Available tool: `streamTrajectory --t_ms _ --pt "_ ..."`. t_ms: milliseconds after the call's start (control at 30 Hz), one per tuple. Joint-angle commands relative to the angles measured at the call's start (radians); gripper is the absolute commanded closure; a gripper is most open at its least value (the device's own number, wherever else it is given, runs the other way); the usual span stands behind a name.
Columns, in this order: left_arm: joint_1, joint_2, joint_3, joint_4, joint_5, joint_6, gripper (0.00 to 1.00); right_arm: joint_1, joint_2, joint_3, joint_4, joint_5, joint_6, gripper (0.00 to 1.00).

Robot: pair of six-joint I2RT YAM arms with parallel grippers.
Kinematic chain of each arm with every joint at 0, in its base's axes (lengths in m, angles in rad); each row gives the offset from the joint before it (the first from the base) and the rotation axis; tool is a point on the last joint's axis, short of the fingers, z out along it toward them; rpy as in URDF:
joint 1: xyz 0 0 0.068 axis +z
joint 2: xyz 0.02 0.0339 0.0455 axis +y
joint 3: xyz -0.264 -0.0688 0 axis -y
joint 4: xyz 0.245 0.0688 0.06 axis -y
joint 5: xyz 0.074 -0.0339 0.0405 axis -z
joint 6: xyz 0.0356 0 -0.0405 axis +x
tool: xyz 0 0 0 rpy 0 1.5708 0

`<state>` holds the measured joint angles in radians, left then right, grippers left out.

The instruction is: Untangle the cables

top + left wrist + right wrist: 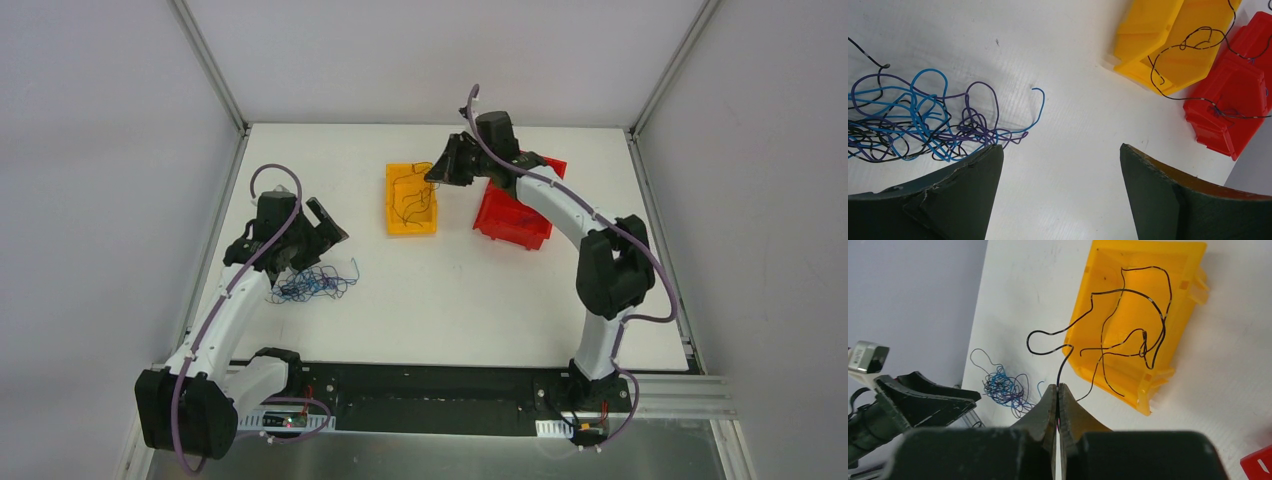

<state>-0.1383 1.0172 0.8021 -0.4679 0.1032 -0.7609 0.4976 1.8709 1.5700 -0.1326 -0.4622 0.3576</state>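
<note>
A tangle of thin blue, purple and black cables (315, 283) (918, 122) (1003, 387) lies on the white table at the left. My left gripper (325, 230) (1060, 155) hovers just beside it, open, nothing between its fingers. My right gripper (437, 172) (1057, 386) hangs above the yellow bin (411, 198) (1148, 295) (1168, 45), shut on the end of a thin black cable (1108, 325). That cable loops down into the bin and partly over its near rim. In the left wrist view a black cable (1198, 45) also crosses the yellow bin.
A red bin (518, 205) (1235, 107) stands right of the yellow one, partly under the right arm, with a thin wire across it. Grey walls and a metal frame (210, 65) border the white table (460, 300).
</note>
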Motion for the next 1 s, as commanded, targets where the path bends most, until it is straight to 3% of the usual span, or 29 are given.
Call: streamTrajectory --t_ms 0,433,967 --pt "-0.010 0.000 0.019 0.018 0.006 0.027 0.10 0.036 0.045 0.042 -0.049 0.115 -0.083 1.00" --pt "-0.010 -0.038 -0.007 0.015 -0.014 0.037 0.07 0.103 0.226 0.195 -0.249 0.353 -0.206 1.00" --pt "-0.010 -0.034 -0.009 0.015 -0.007 0.035 0.07 0.108 0.082 0.096 -0.239 0.450 -0.252 1.00"
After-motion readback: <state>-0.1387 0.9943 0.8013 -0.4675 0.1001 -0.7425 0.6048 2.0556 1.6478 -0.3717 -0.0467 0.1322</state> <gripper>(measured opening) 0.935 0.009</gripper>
